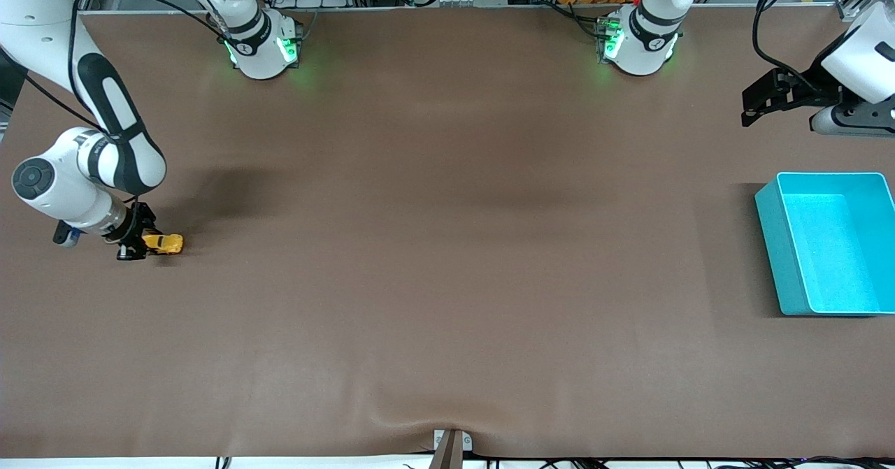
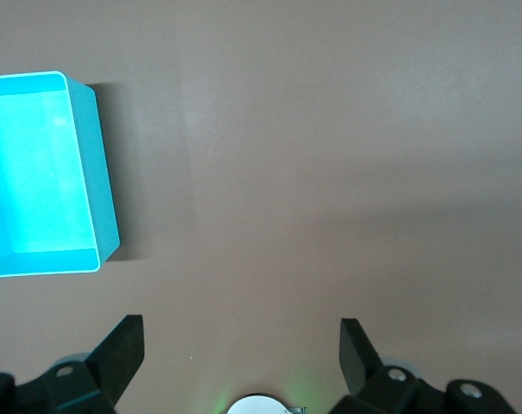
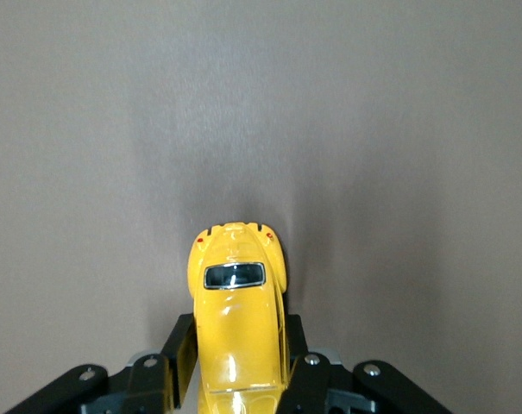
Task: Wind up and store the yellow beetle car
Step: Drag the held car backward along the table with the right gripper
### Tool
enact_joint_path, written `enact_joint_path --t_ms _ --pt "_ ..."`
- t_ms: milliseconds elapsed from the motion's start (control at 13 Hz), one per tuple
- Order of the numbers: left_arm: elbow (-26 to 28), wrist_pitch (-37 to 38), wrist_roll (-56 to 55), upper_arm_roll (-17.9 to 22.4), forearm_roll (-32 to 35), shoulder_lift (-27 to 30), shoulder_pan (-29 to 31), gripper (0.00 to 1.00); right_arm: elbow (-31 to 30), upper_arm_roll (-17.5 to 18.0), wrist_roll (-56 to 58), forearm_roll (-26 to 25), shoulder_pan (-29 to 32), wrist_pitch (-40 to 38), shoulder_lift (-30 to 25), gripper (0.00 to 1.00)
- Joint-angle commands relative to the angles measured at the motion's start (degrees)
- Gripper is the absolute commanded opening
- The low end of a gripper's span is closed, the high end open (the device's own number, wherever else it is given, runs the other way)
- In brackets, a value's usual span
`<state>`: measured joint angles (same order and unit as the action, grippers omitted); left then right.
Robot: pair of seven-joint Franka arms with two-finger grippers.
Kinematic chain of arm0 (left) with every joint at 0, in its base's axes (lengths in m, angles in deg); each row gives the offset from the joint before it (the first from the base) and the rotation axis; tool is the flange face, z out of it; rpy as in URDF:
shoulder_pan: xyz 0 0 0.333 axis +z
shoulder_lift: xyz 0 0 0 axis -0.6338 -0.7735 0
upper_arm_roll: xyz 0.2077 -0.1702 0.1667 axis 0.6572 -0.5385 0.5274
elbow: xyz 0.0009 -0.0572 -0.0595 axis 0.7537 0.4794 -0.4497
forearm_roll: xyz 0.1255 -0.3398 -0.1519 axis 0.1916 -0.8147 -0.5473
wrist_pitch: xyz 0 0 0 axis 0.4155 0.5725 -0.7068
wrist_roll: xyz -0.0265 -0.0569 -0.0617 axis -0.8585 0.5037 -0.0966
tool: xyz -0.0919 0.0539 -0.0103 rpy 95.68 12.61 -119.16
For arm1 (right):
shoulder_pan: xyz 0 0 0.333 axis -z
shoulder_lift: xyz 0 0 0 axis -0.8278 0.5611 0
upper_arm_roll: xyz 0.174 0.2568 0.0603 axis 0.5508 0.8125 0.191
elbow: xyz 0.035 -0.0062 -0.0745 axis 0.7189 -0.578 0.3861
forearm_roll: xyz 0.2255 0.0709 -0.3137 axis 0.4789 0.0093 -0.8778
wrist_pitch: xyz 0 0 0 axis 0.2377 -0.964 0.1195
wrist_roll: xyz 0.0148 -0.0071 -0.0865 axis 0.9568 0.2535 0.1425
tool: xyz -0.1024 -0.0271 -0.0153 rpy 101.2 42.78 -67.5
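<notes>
On the brown bench (image 1: 447, 280), one turquoise bin (image 1: 776, 259) sits at the left arm's end, and my left gripper (image 1: 759, 109) waits spread wide above bare bench near it. At the right arm's end, my right gripper (image 1: 140, 240) pinches the one yellow beetle car (image 1: 168, 244) low at the bench surface. To wind well, I judge the wheels should stay pressed down while I drag straight backward.

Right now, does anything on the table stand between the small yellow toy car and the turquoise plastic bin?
Nothing visible: only bare brown table lies between the yellow toy car, held by the right gripper, and the turquoise plastic bin.
</notes>
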<state>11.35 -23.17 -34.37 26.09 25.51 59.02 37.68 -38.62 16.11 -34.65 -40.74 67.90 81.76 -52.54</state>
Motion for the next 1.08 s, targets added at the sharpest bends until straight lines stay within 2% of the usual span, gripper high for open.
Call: enact_joint_path --t_ms 0,308,1000 --pt "-0.51 0.32 0.44 -0.11 -0.21 0.3 0.33 1.0 2.69 0.46 1.44 -1.17 2.64 1.91 4.92 0.12" --pt "-0.6 0.23 0.44 -0.11 -0.21 0.3 0.33 1.0 4.63 0.37 3.19 -1.34 4.05 1.91 7.12 0.12" --pt "-0.51 0.23 0.44 -0.02 -0.13 0.3 0.33 1.0 6.04 -1.21 5.83 -4.16 6.51 1.92 8.35 0.12"
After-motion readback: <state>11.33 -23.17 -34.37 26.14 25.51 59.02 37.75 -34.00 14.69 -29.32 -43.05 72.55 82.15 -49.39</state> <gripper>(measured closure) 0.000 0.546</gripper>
